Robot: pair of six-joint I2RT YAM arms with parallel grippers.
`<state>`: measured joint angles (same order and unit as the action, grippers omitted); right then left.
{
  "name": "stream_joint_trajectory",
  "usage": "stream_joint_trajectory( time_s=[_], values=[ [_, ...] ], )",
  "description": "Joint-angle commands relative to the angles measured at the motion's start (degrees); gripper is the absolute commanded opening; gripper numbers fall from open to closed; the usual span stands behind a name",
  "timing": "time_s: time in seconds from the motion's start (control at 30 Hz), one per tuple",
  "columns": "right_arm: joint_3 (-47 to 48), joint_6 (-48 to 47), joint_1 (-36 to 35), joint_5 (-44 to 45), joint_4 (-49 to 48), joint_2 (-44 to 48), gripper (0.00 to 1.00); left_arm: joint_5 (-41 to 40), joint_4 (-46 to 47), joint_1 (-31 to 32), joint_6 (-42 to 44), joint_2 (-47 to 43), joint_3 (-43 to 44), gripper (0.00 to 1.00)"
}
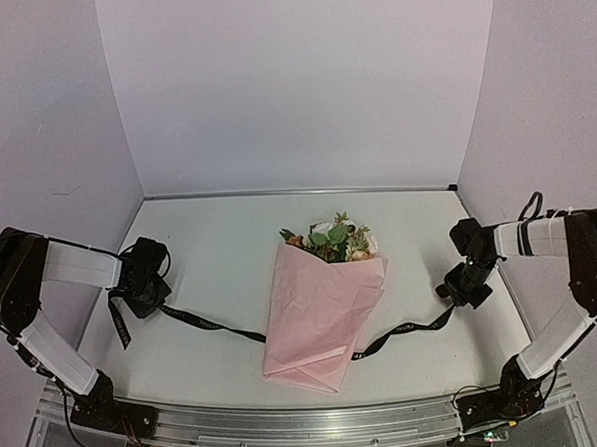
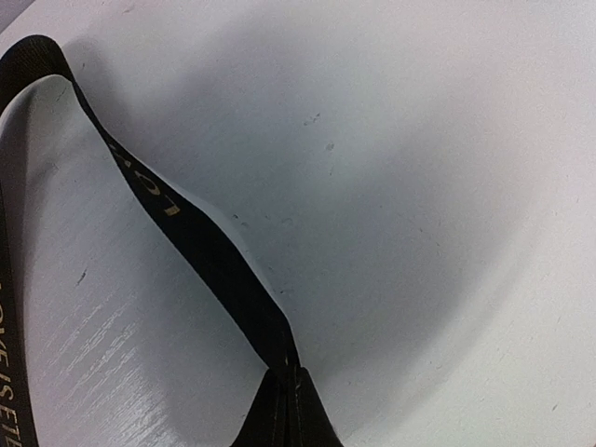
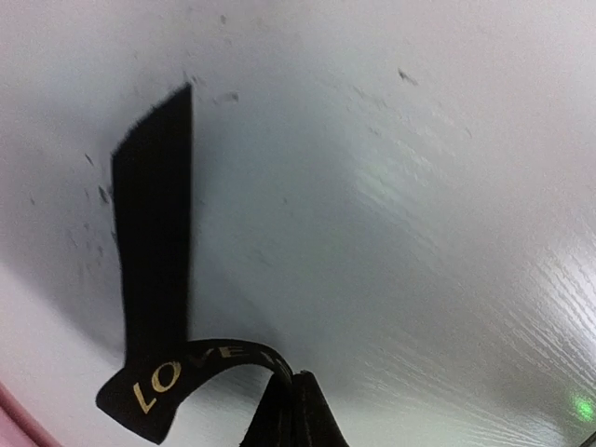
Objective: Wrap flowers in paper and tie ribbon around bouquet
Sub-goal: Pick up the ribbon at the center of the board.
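At centre frame, the bouquet (image 1: 318, 313) lies on the white tabletop (image 1: 219, 238), roses toward the top. The black ribbon (image 1: 209, 326) vanishes at its paper edges and stretches out both ways. The left claw (image 1: 152, 294) and right claw (image 1: 460, 291) each clench an end. Uneven pulling could slide the ribbon out or drag the bouquet sideways.

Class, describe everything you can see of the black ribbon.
The ribbon is long, narrow, black and floppy, fabric by its look, printed with gold lettering. It lies slack across the white table, disappearing beneath the pink bouquet and reappearing beyond. The left pincer and right pincer are each shut on it near an end, short tails left free.
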<state>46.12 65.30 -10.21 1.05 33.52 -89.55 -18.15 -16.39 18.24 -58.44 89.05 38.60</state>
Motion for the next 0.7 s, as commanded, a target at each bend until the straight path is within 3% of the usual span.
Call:
stream_joint_trajectory(
  time_s=[0.0, 0.2, 0.43, 0.67],
  values=[
    [4.56, -2.18, 4.94, -0.92, 1.82, -0.89, 0.00, 0.25, 0.06, -0.31, 2.63, 0.06, 3.36, 0.00],
    [9.14, -3.87, 11.53, -2.72, 4.13, -0.49, 0.00, -0.41, -1.01, -0.27, 4.99, -1.07, 6.64, 0.00],
    [15.72, -7.74, 12.49, 1.35, 9.86, -0.63, 0.00, 0.30, -0.37, -0.24, 7.28, -1.02, 8.62, 0.00],
    [19.75, -13.13, 14.93, 4.96, 16.30, 2.08, 0.00, 7.51, 1.42, -0.17, 11.16, -0.75, 9.24, 0.00]
  ],
)
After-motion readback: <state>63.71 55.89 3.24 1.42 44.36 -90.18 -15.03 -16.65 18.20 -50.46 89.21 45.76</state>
